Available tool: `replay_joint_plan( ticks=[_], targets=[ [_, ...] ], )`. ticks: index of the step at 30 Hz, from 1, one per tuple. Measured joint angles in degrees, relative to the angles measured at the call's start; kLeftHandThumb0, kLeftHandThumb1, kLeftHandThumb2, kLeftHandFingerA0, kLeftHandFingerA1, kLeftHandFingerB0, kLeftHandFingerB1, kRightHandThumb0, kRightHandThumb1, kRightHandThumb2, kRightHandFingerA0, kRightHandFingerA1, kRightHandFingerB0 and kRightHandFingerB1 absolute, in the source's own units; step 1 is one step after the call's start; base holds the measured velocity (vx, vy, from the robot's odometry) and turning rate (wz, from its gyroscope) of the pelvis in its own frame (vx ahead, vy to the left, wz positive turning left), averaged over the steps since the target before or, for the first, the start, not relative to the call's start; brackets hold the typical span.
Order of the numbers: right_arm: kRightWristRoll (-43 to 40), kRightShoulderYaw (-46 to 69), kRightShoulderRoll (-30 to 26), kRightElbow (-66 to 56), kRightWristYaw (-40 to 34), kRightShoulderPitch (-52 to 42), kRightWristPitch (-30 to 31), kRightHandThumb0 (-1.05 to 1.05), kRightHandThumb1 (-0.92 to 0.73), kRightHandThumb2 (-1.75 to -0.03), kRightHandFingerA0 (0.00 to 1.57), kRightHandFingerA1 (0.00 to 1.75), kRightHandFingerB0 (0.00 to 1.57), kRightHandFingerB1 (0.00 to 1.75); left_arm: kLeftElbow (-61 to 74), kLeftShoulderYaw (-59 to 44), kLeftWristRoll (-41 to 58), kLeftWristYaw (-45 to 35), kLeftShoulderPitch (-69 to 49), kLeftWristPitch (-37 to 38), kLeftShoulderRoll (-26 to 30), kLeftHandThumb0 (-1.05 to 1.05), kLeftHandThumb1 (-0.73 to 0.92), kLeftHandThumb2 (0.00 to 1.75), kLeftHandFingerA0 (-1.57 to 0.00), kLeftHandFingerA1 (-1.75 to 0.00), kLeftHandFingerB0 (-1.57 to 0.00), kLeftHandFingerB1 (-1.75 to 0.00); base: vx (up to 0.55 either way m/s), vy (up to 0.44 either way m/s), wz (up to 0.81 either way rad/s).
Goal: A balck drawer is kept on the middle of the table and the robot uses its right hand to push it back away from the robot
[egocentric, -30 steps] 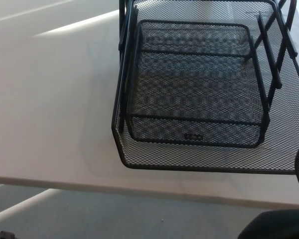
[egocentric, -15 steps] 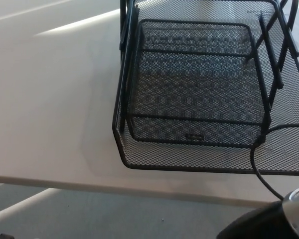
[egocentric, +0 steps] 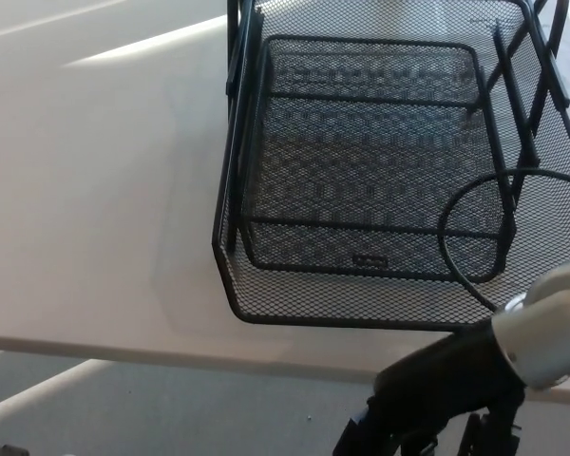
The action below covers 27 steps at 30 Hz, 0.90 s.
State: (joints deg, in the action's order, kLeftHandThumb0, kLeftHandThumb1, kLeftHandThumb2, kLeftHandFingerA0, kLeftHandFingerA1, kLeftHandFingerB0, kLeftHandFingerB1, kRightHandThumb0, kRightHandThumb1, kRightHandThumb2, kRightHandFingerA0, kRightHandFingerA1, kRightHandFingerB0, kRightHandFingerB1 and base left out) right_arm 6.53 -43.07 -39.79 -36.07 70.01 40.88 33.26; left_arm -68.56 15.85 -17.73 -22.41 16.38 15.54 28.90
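A black wire-mesh drawer (egocentric: 361,306) sits on the white table (egocentric: 95,209), with its front rim close to the table's near edge. It is a sliding tray inside a larger mesh frame. My right hand (egocentric: 437,394) comes up from the bottom right, below the table edge and just in front of the drawer's front right corner. It is apart from the mesh. A silver wrist (egocentric: 546,328) sits behind it, and a black cable (egocentric: 446,237) loops over the drawer's right part. The hand is cut off by the picture's bottom. My left hand does not show.
The table's near edge (egocentric: 123,347) runs across the lower picture, with grey floor (egocentric: 171,408) below it. Bare white tabletop lies to the left of the drawer. The drawer's back and right side run out of the picture.
My right arm has risen from the bottom right corner and moved left toward the drawer's front, and its cable loop now hangs over the mesh. The drawer has not moved.
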Motion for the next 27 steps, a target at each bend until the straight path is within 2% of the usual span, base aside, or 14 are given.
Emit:
replay_joint_plan(
  ticks=[8,9,10,11,27],
  targets=[
    [0.9,-0.1,2.3,5.3,0.5,4.6,0.6,-0.47,-0.8,-0.64,0.49,0.42,0.38,0.35,0.3,0.0,-0.1,-0.1,0.0,0.0,0.0,-0.54,0.73,0.62,-0.54,-0.41,-0.36,-0.34,0.0,0.0,0.0],
    [1.2,-0.4,2.5,6.4,0.5,4.9,0.5,-0.45,-0.8,-0.64,0.5,0.42,0.37,0.35,0.3,0.0,-0.1,-0.1,0.0,0.0,0.0,-0.6,0.6,0.88,-0.48,-0.54,-0.31,-0.47,0.0,0.0,0.0],
    [1.8,-0.7,2.8,8.0,0.4,5.3,0.4,-0.45,-0.8,-0.64,0.5,0.42,0.37,0.35,0.3,0.0,-0.1,-0.1,0.0,0.0,0.0,-0.6,0.6,0.88,-0.48,-0.54,-0.31,-0.47,0.0,0.0,0.0],
    [2.2,-1.0,3.0,9.2,0.4,5.6,0.3,-0.44,-0.8,-0.64,0.5,0.42,0.38,0.35,0.2,-0.1,-0.1,-0.1,0.0,0.0,0.0,-0.55,0.73,0.62,-0.53,-0.4,-0.36,-0.34,0.0,0.0,0.0],
    [7.2,-0.8,8.1,31.1,-1.9,8.8,-5.6,-0.47,-0.79,-0.64,0.49,0.41,0.37,0.35,0.2,0.0,-0.1,-0.1,0.0,0.4,0.0,-0.54,0.73,0.62,-0.53,-0.4,-0.36,-0.34,0.0,0.0,0.0]
  ],
)
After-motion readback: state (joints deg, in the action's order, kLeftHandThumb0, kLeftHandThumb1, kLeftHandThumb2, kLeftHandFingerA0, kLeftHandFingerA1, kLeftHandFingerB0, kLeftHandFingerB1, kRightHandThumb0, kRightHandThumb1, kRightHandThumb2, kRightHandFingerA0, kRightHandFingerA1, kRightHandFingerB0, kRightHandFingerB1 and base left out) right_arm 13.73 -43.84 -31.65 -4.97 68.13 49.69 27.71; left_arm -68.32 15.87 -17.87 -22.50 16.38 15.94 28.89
